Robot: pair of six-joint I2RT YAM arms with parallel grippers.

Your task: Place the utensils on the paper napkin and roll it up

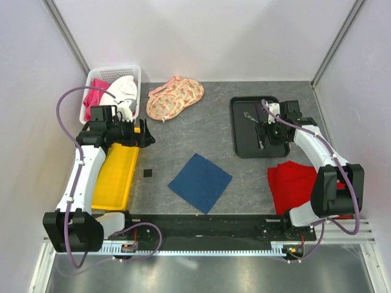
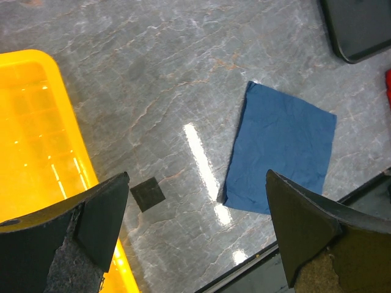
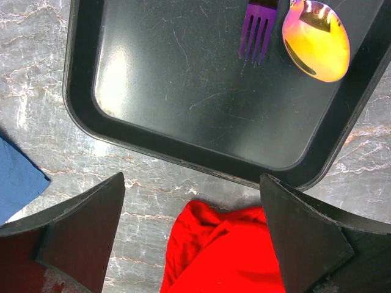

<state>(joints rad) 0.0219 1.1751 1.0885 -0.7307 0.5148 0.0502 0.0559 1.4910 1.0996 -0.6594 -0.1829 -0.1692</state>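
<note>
Right wrist: fork [image 3: 256,33] and spoon [image 3: 316,39] lie in the tray [image 3: 153,146] beyond the wide-open, empty right gripper [image 3: 192,183], handles cut off; left gripper [image 2: 198,177] equally open, empty.

The bench holds one navy paper napkin [image 1: 200,182], two utensils [image 3: 316,39] (a fork [image 3: 259,12] and a spoon [image 3: 317,49], in the one black tray [image 1: 244,131] toward the far right corner), one red cloth [image 1: 293,183], one floral fabric [image 1: 175,99], one yellow bin [image 1: 119,171], one white basket [image 1: 116,68] and one small black square [image 1: 147,174].
</note>
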